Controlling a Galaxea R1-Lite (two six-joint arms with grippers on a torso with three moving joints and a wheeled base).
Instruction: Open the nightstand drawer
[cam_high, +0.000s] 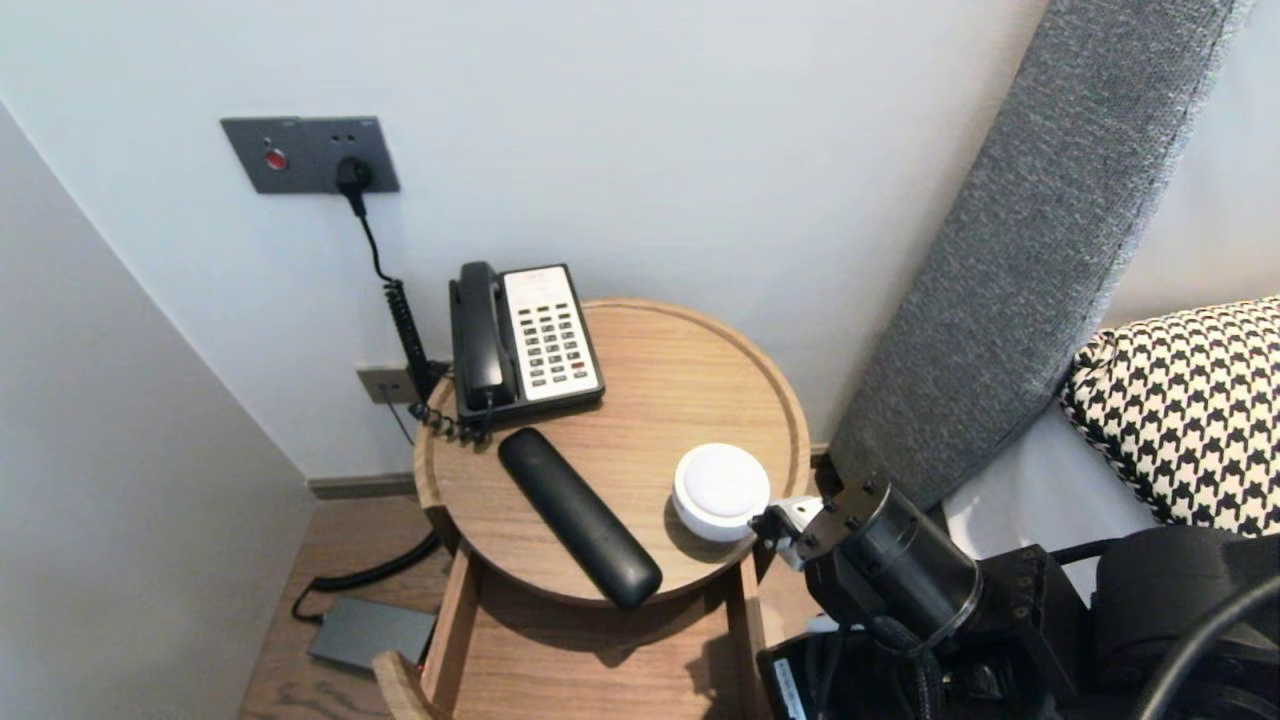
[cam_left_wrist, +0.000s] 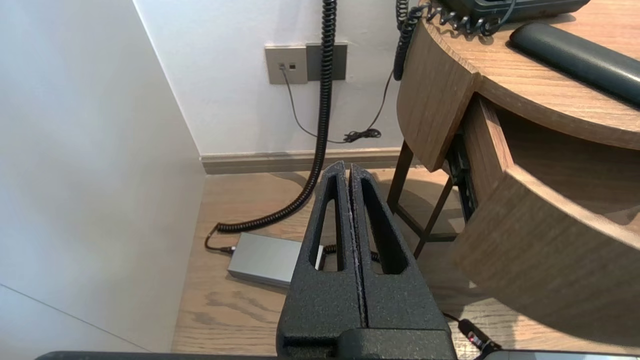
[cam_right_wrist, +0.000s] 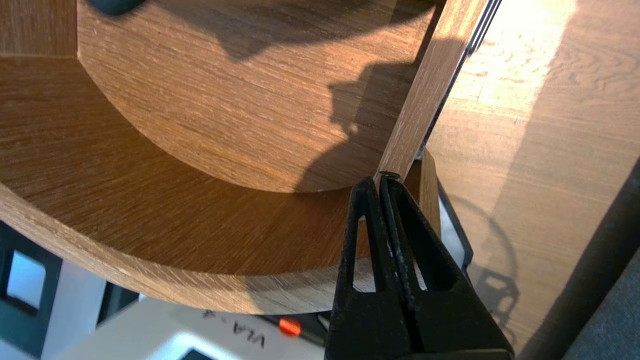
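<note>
Here, the right gripper (cam_right_wrist: 380, 180) is hovering over the drawer (cam_right_wrist: 415, 115), which is standing open at the table's (cam_high: 640, 330) six o'clock. Its fingers are pressing together into one narrow wedge, holding nothing. The tips are sitting just at the near end of the drawer's thin right wall, at about five o'clock; contact cannot be told. The left gripper (cam_left_wrist: 348, 170), likewise closed and empty, is staying parked in front of the table, pointing nearly level and well apart from the drawer. On top, the phone (cam_high: 525, 340) is sitting at eleven o'clock, probably to keep near the wall socket (cam_high: 385, 383). The remote (cam_high: 580, 515) is lying at seven and the white puck (cam_high: 720, 490) at four.
</note>
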